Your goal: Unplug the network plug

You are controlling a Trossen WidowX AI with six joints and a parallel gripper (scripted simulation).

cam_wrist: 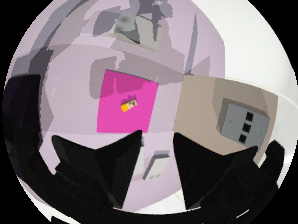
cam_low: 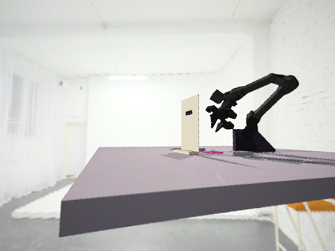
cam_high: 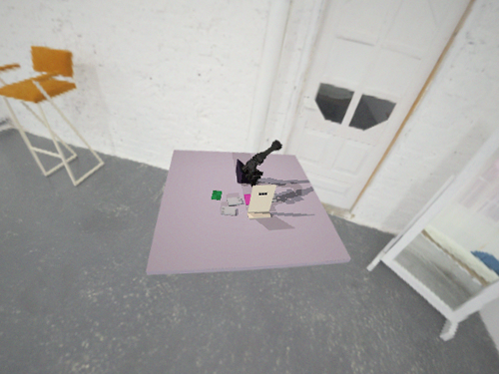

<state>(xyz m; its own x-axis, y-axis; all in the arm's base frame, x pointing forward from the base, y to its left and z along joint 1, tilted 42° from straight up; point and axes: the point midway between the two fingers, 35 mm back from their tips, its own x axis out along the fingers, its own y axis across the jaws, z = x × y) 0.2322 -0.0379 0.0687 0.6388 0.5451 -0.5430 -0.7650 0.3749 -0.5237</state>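
Observation:
The plug [cam_wrist: 128, 105] [cam_low: 213, 150], small with yellow and tan parts, lies on the magenta marked square [cam_wrist: 112, 122] [cam_high: 247, 199] on the table, inside its edges. The cream upright panel [cam_high: 262, 201] [cam_low: 190, 133] [cam_wrist: 197, 107] stands beside the square. Its grey socket block [cam_wrist: 231, 126] shows three dark openings and no plug in them. My gripper [cam_wrist: 158, 132] [cam_low: 214, 128] is partly open, with nothing between its fingers. It hangs well above the table on the arm's side of the panel, apart from plug and panel.
Two pale grey blocks [cam_high: 234, 200] [cam_high: 229, 210] lie beside the square; one grey block [cam_wrist: 156, 166] shows below it in the wrist view. A green piece [cam_high: 216, 195] lies farther out. A grey box-like thing [cam_wrist: 146, 31] shows at the wrist view's top. The dark arm base [cam_low: 250, 141] stands behind.

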